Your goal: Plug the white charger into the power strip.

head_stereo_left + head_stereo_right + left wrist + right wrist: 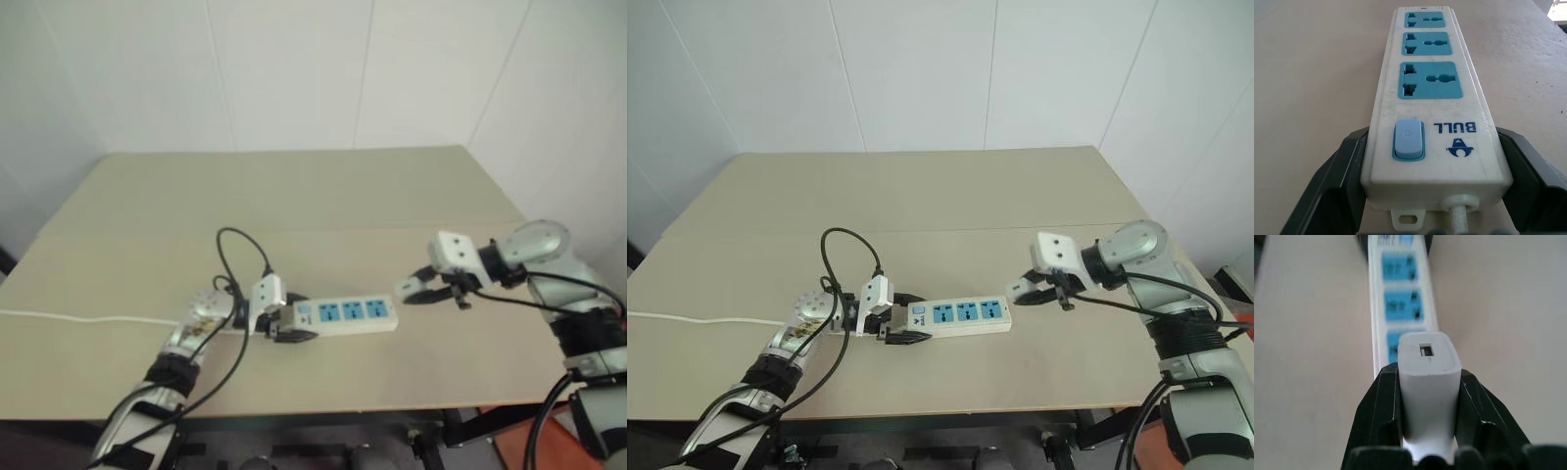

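The power strip (955,314) is a long white bar carrying three blue socket panels in a row, with a pale blue rocker switch (1409,140) and a blue printed logo at its cord end. It lies flat on the beige table (921,196), near the front edge, its long axis running across the robot's view from left to right. Its cord end points toward the robot's left, where a thin white cord (88,317) leaves it and trails off over the table.

The left gripper (893,321) is pinched on that cord end, one black finger against each long side of the strip.

The white charger (1428,377) is a small boxy white block with rounded corners and a small rectangular port in its outward end face. The right gripper (1031,293) pinches it between its two black fingers, held just beyond the strip's free right end. The charger's port end faces up, away from the blue sockets.
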Available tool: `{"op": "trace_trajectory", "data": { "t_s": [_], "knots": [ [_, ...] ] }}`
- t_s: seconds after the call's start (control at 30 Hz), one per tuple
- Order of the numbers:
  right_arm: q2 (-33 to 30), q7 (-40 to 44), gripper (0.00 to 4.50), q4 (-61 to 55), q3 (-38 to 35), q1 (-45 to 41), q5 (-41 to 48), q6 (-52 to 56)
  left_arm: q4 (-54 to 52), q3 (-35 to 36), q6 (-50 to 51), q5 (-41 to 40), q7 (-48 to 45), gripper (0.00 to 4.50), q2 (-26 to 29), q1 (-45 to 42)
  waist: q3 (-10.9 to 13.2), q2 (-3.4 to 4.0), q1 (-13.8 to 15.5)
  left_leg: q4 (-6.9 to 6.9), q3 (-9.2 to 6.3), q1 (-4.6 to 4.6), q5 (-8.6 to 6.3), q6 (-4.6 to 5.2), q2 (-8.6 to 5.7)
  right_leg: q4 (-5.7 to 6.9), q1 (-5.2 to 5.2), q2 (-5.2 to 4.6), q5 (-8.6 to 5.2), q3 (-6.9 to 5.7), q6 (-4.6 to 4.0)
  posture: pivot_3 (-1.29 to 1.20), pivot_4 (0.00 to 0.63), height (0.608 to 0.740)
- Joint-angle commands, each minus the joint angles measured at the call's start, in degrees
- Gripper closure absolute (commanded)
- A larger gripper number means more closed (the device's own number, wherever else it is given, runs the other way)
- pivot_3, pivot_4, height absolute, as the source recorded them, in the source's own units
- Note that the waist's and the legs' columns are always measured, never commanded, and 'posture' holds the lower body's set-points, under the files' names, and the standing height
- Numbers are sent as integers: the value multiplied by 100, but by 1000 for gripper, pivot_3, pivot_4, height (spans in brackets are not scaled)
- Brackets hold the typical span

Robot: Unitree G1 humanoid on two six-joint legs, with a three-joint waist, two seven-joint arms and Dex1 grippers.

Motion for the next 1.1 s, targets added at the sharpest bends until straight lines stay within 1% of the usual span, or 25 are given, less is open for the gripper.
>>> {"op": "trace_trajectory", "data": {
  "t_s": [0.03, 0.13, 0.23, 0.33, 0.53, 0.63, 0.8, 1.1],
  "knots": [
    [387, -553, 3376, -690, -525, 158, 973, 1140, 196, -194, -17, 304, -8, 1213, 25, 43, 0, 0, 25, 0, -1, -1, 0, 0, 0, 1, 0, -1, 0, -1, 0, 0, 150, 740],
    [866, -1137, 3376, -1054, -694, 400, 1266, 1362, 163, -191, -3, 263, -4, 1213, 12, 42, 0, 0, 60, 0, -1, -4, 0, 0, -1, 0, -3, -2, 0, -3, 1, 0, 150, 740],
    [1199, -1434, 3376, -1243, -637, 624, 1274, 1226, 125, -170, 34, 210, -24, 1213, 6, 56, 0, 1, 62, 0, -1, -6, 0, 0, -2, -1, -5, -2, 0, -3, 1, 0, 150, 740],
    [1390, -1421, 3376, -1312, -479, 880, 1181, 849, 29, -168, 51, 187, -69, 1213, 39, 98, 0, 1, 62, 0, -1, -7, 0, 0, -1, -2, -4, -1, -1, -5, 2, 0, 150, 740],
    [1723, -1366, 3376, -877, -79, 1064, 760, -23, -83, -134, 92, 156, -118, 1213, 106, 145, 0, 1, 40, 0, 0, -7, 0, 0, 0, 0, -8, 2, -1, -5, 3, 0, 150, 740],
    [1900, -1418, 3376, -614, 15, 1035, 658, -315, -170, -133, 126, 144, -130, 1213, 122, 183, 0, 1, 46, 0, 1, -9, 0, 0, 0, -3, -7, 2, -1, -5, 3, 0, 150, 740],
    [2190, -1252, 3376, -148, 130, 918, 606, -878, -136, -144, 130, 179, -140, 1213, 128, 142, 0, 1, 45, 0, 0, -9, 0, 0, 0, -3, -7, 2, -1, -6, 3, 0, 150, 740],
    [2352, -1146, 3376, 506, 169, 673, 497, -1226, -119, -149, 60, 123, -367, 1213, 167, 112, 0, 1, 48, -1, -1, -9, 0, 0, 0, -4, -7, 2, -1, -7, 2, 0, 150, 740]
  ]
}}
